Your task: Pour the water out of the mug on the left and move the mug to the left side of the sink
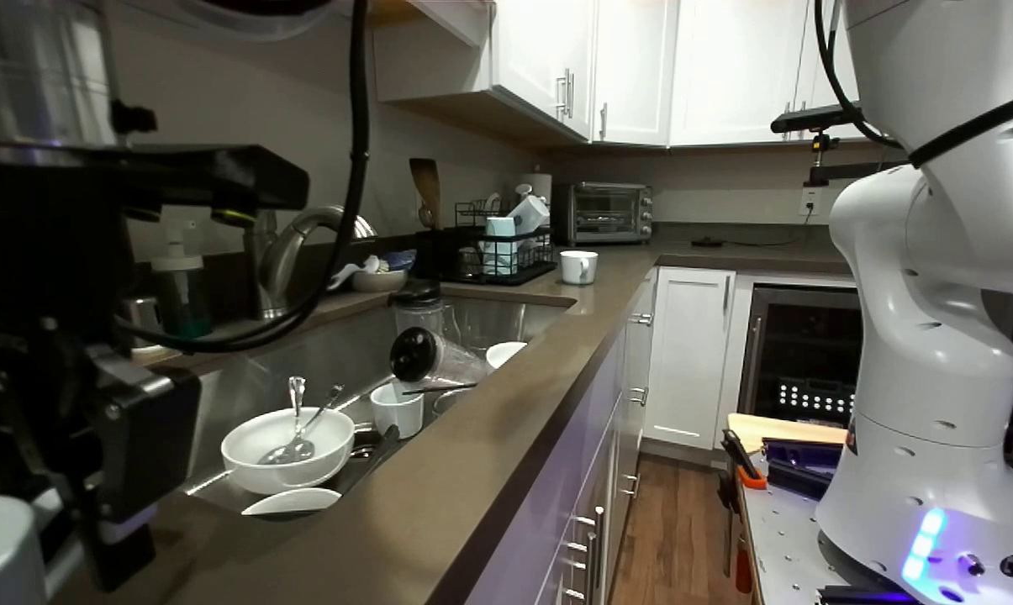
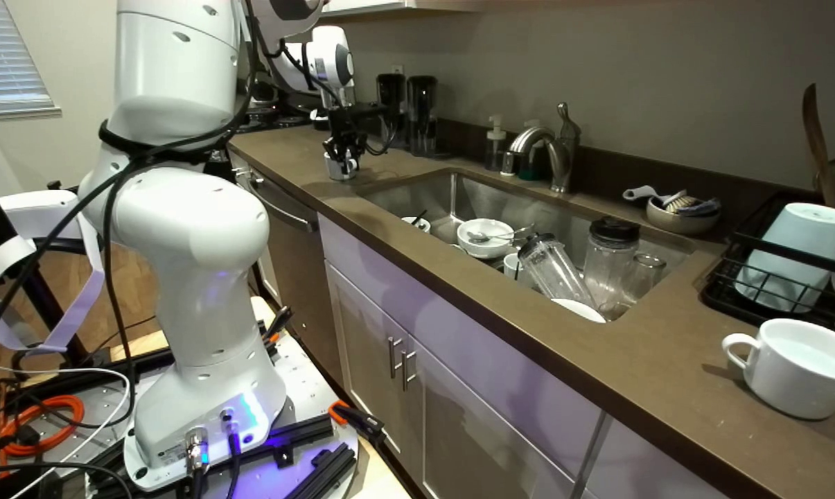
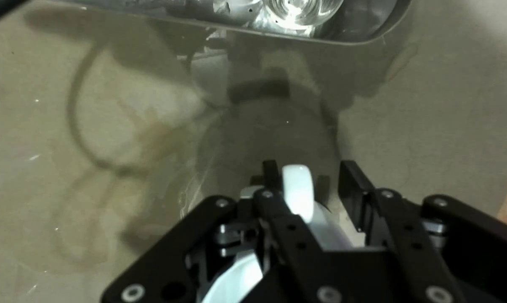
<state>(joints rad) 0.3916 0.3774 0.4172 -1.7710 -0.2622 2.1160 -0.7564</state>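
Mug (image 1: pixel 0 550) is straddled at its handle (image 3: pixel 298 189), facing the sink (image 2: pixel 479 197), by the gripper (image 3: pixel 309 170): fingers (image 3: pixel 355 180) parted, the left nearer in wrist view.

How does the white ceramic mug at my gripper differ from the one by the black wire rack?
The open black gripper straddles the handle of the gripper mug; the rack mug is untouched. Gripper mug and rack mug are beyond opposite ends of the steel sink. Both are white, upright.
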